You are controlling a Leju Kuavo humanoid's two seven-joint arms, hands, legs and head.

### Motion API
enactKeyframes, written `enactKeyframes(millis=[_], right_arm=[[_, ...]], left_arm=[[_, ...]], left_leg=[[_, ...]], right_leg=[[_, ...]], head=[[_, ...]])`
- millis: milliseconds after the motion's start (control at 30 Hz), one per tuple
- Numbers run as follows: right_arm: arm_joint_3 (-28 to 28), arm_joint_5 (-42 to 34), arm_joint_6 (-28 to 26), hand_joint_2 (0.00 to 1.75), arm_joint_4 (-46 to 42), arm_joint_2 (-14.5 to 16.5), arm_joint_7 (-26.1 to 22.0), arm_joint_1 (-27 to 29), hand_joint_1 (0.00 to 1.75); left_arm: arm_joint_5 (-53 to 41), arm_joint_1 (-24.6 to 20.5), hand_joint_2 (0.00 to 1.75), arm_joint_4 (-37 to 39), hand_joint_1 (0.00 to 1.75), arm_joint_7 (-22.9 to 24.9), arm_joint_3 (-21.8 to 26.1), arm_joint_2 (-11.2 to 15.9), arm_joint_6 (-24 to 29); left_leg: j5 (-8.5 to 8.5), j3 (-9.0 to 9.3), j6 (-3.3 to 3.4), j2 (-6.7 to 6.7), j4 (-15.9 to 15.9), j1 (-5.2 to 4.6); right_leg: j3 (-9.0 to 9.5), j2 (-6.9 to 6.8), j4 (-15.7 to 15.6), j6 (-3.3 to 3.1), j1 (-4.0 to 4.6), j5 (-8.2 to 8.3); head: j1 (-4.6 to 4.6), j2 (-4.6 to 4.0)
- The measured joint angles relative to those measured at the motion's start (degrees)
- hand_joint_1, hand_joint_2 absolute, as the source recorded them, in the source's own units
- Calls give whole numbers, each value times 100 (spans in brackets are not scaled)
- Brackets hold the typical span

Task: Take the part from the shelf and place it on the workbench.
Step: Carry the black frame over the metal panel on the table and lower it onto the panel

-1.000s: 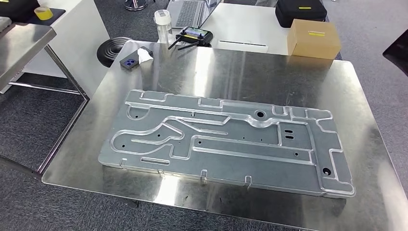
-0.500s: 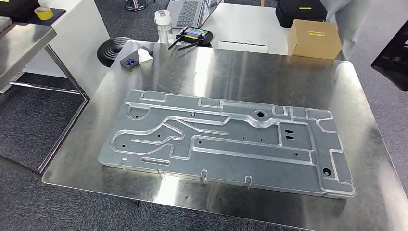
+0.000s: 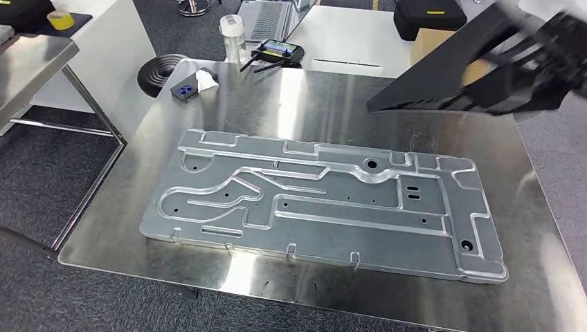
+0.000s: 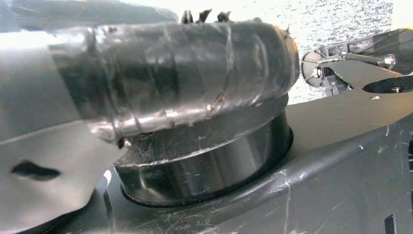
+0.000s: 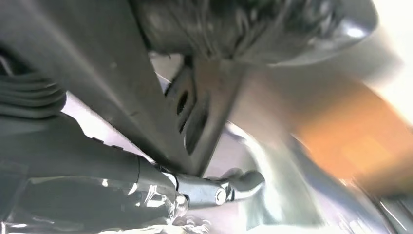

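Step in hand: transport of the part to the workbench; placement not yet done.

The part (image 3: 477, 69), a dark flat piece, blurred, is seen in the air above the far right corner of the surface (image 3: 332, 97). It is beyond and to the right of the large grey plate (image 3: 325, 204), which lies flat on the surface. The part is clear of the plate and partly covers the cardboard box (image 3: 420, 45) behind the plate.

Left hand (image 4: 170, 73): in the left wrist view a tape-wrapped thumb is seen lying across a round collar on the dark part (image 4: 341, 161). The fingers under the part are hidden, so a closed grip cannot be confirmed.

Right hand (image 5: 97, 190): in the right wrist view the slotted dark part (image 5: 112, 83) runs close past the hand. The picture is too blurred to tell whether the fingers are closed on it.

Judgement: the part is probably carried by both hands, since it hangs free of the surface.

Next move: the plate takes up most of the surface. The part is to be lowered level onto bare metal, most likely the strip beyond the plate. An edge caught on the plate's raised ribs is the risk. Release is to follow only once the part rests flat.
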Motion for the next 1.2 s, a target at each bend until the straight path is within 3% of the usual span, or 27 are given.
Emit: enactKeyframes(millis=[100,333,1200], right_arm=[[902,310,471,0,789,24,1,-373,0],[1905,304,540,0,1642,82,2,-781,0],[2896,104,489,0,2372,174,2,-989,0]], left_arm=[[-24,11,0,0,0,2,-51,-1,-33],[-8,14,0,0,0,39,-81,3,-43],[16,11,0,0,0,45,-104,5,-46]], left_leg=[[25,-40,3,-89,1,6],[7,-46,17,-25,7,-14],[5,-37,21,-15,7,-18]], right_leg=[[-4,-91,-5,7,3,-5],[-23,-12,-8,11,-9,5],[-20,-2,-8,16,-15,8]], head=[[2,0],[2,0],[3,0]])
